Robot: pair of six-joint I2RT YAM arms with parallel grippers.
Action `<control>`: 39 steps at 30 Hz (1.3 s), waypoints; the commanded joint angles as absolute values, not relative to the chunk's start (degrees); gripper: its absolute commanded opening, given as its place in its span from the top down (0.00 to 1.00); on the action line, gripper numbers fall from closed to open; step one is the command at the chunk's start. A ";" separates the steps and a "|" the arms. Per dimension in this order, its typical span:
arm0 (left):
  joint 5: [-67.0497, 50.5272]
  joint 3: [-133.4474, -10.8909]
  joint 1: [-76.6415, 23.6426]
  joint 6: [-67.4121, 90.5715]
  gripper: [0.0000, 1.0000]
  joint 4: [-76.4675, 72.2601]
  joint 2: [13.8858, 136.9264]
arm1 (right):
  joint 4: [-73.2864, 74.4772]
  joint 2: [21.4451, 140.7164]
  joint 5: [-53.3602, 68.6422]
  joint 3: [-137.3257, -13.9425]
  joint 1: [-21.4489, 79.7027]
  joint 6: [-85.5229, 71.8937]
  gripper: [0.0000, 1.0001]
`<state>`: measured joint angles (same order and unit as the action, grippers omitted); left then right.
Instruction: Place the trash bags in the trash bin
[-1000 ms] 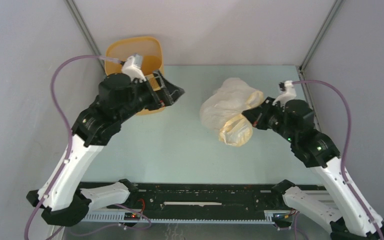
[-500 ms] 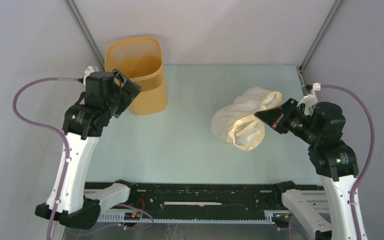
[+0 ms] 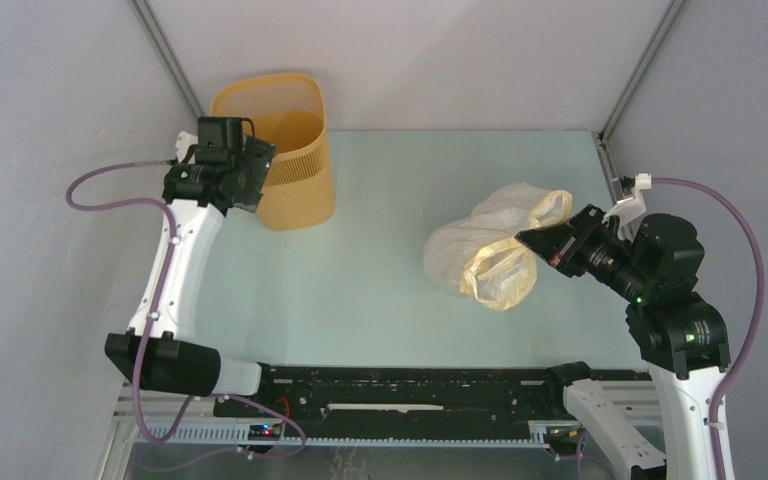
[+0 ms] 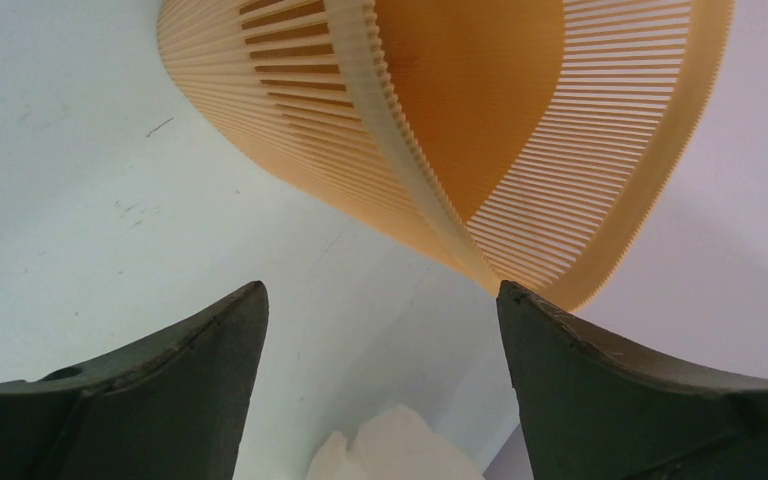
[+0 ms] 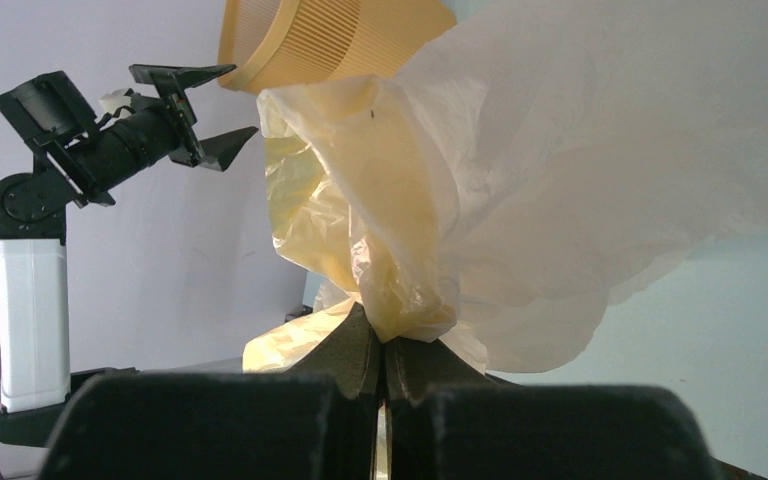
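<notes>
While the crumpled trash bag (image 3: 485, 255) bulges near the right edge of the tabletop (image 3: 380, 300), the right pincer (image 3: 535, 240) is pressed together on a fold of its plastic. The trash bin (image 3: 300, 195) stands upright in the far left corner, well apart from the bag. Beside its rim the left pincer (image 3: 255, 170) is spread, holding nothing.

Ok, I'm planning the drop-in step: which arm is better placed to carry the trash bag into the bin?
Right. The right gripper is shut on a fold of the trash bag; the left gripper is open and empty beside the trash bin, far from the bag.
</notes>
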<state>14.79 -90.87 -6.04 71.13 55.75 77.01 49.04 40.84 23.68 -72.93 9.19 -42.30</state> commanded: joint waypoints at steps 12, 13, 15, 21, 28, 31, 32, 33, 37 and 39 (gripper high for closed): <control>14.10 -85.06 -4.46 76.72 0.25 44.65 79.48 | 48.19 45.54 25.37 -75.04 7.95 -36.74 1.00; 14.24 -85.07 -4.34 76.56 0.26 44.54 79.79 | 48.34 45.95 25.55 -75.50 7.77 -36.36 1.00; 14.28 -85.24 -4.01 76.15 0.28 44.54 80.33 | 49.03 46.38 25.58 -76.44 7.37 -35.50 1.00; 14.80 -84.30 -3.66 77.05 0.47 44.65 79.97 | 50.37 46.36 26.08 -77.26 5.77 -33.85 1.00; 14.47 -82.27 -3.60 77.29 0.72 44.40 77.08 | 50.71 46.54 27.84 -77.26 4.93 -33.11 1.00; 13.74 -81.49 -3.60 76.27 0.84 44.38 75.25 | 51.09 46.21 28.42 -77.40 4.62 -32.72 1.00; 13.28 -81.38 -3.61 75.68 0.88 44.49 74.71 | 51.31 46.11 28.48 -77.52 4.53 -32.59 1.00; 12.81 -81.26 -3.65 74.93 0.91 44.82 74.18 | 51.59 46.02 28.53 -77.68 4.49 -32.43 1.00; 9.55 -81.17 -3.68 70.43 0.98 45.35 72.51 | 52.84 45.84 28.73 -78.67 4.31 -31.57 1.00; 7.30 -81.19 -3.90 67.94 1.00 46.01 71.92 | 53.49 45.90 28.88 -79.46 4.24 -31.27 1.00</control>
<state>11.60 -81.73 -3.90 72.97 46.70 75.02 52.64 46.44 27.51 -76.03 4.78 -33.26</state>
